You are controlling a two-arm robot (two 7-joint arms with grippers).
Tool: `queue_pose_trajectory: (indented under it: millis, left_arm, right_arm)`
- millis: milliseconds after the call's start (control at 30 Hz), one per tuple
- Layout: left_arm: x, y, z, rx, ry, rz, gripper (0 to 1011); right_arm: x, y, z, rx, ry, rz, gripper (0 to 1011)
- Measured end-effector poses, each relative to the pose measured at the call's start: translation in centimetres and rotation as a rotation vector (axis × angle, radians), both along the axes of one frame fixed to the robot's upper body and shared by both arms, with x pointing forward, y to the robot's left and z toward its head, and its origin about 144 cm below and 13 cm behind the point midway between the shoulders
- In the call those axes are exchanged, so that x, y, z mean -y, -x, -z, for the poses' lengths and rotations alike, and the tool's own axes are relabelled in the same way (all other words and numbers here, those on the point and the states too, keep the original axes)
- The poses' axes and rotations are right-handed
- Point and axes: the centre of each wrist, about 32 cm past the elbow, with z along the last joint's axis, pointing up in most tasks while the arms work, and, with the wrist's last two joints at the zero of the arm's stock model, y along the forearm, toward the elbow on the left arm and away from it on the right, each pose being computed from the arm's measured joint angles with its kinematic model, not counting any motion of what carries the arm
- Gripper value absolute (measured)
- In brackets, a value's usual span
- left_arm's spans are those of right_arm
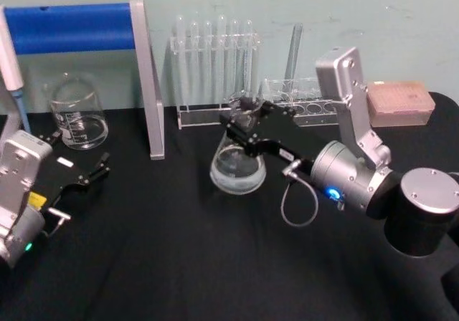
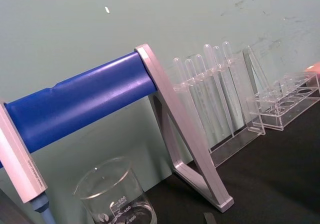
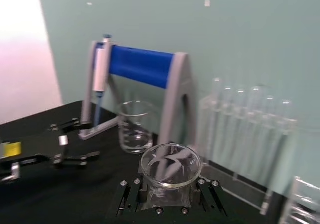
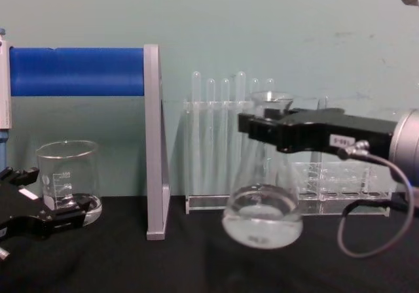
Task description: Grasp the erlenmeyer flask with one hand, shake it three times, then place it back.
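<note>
The clear glass conical erlenmeyer flask (image 1: 237,167) is at mid-table, just in front of the clear plastic test-tube rack (image 1: 215,56). Its wide base is clear of the black tablecloth (image 1: 179,249). The black boxy right gripper (image 1: 242,112) has its 2 fingers clamped on the flask's neck. The smaller black left gripper (image 1: 80,152) lies low at the table's left, fingers apart, near the straight-sided clear glass beaker (image 1: 75,113).

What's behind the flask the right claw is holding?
A clear rack of test tubes stands behind the flask. The flask and right claw cover some tubes and one end of a lower rack.
</note>
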Motion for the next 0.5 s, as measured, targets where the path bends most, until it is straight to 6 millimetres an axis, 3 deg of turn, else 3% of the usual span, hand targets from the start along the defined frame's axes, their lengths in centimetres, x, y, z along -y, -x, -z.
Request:
queue_pose_trajectory:
  millis: [500]
  left_arm:
    - [0.0,0.0,0.0,0.0,0.0,0.0,1001]
  right_arm:
    - [2.3,-1.5,-0.3,0.018,-0.003,0.155,450]
